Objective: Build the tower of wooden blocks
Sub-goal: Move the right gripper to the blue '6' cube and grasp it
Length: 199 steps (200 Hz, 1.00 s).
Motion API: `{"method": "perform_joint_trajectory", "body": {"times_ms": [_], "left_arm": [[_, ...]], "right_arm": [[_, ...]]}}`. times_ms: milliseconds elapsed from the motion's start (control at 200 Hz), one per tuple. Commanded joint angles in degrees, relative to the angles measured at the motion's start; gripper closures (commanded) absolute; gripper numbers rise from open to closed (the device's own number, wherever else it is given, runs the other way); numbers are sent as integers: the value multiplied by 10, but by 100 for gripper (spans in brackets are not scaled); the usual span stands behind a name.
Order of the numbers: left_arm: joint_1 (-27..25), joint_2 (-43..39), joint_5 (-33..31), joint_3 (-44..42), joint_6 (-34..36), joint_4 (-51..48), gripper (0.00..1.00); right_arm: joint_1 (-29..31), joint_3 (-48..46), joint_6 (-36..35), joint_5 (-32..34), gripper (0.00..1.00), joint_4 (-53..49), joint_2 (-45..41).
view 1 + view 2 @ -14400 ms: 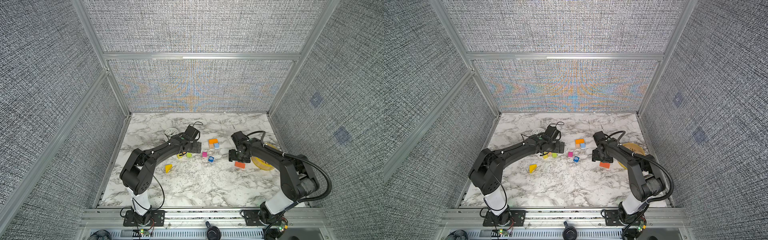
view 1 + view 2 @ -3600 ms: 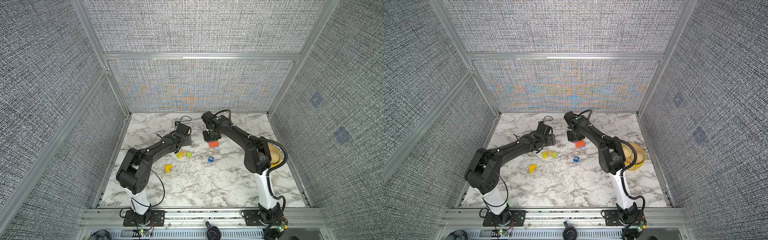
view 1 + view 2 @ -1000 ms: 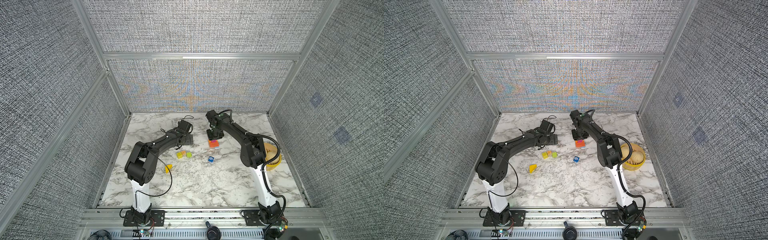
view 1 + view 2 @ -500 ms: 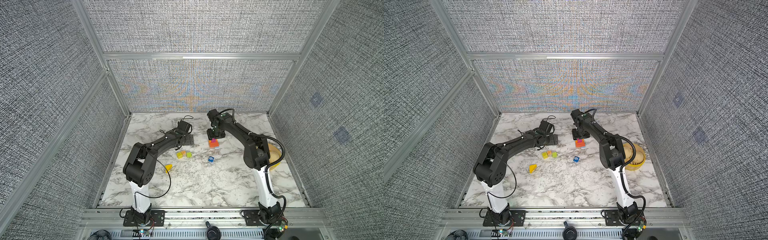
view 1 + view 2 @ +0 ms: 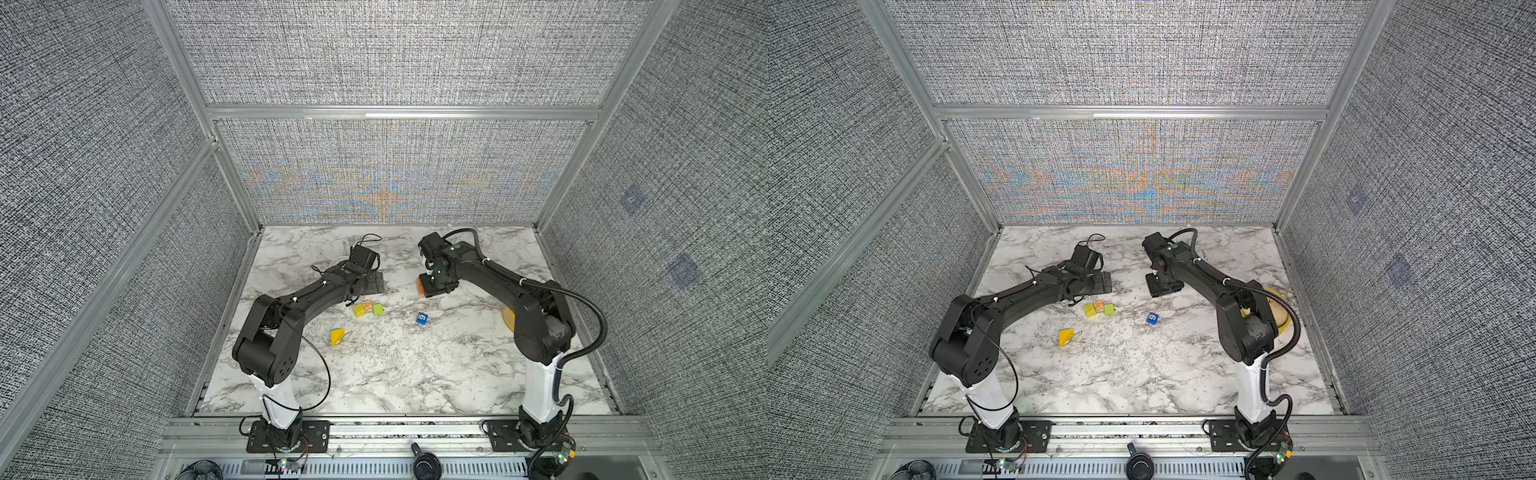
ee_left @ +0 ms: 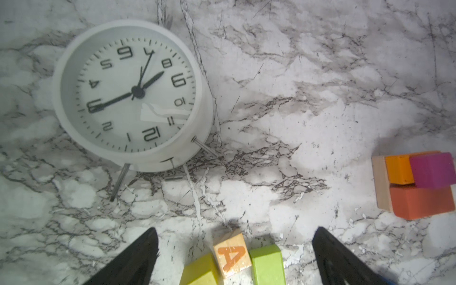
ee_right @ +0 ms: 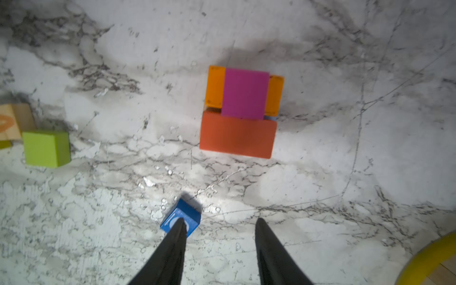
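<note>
- The tower [image 7: 240, 111] stands in the far half of the worktop [image 5: 395, 374], about midway between its left and right edges. A magenta block [image 7: 244, 93] tops it, lying across an orange slab [image 7: 214, 86], with a red block [image 7: 237, 135] tight against one side.
- The right tool [image 7: 220, 219] hovers beside the tower, jaws apart with only bare marble between them. The magenta block sits free of it, so that placing looks done and the tool seems free for another piece.
- The left tool [image 6: 235, 229] is spread as wide as it goes above a row of three loose pieces left of the worktop's middle: yellow cube [image 6: 199, 271], A block [image 6: 232, 254], green cube [image 6: 266, 264]. The wide spread probably serves to straddle one of them for a pick.
- A wedge [image 5: 337, 336] and a blue cube [image 5: 422, 318] lie apart from the rest, nearer the front edge, touched by nothing.
- In the right wrist view one finger overlaps the blue cube. Both top views show that tool well apart from it, so this is line of sight only.
- In a top view only an orange edge of the tower shows past the right tool.
- A tan slab [image 6: 381, 182] and a pale blue sliver [image 7: 270, 118] peek out low in the tower. How the lower layers stack cannot be told.
- The clock [image 6: 130, 93] is mostly behind the left arm in both top views. The bowl [image 5: 1281, 303], at the right edge, is half hidden by the right arm.
</note>
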Motion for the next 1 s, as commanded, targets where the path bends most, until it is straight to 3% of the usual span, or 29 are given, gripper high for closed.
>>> {"method": "perform_joint_trajectory", "body": {"times_ms": [0, 370, 990], "left_arm": [[-6, -18, -4, -25, -20, -1, 2], [-31, -67, -7, -77, -41, -2, 2], [-34, -51, -7, -67, -56, -2, 3]], "right_arm": [[11, -42, -33, -28, 51, 39, -22], [33, -119, -74, -51, 45, 83, -35], [43, -99, -76, -13, 44, 85, 30]]}}
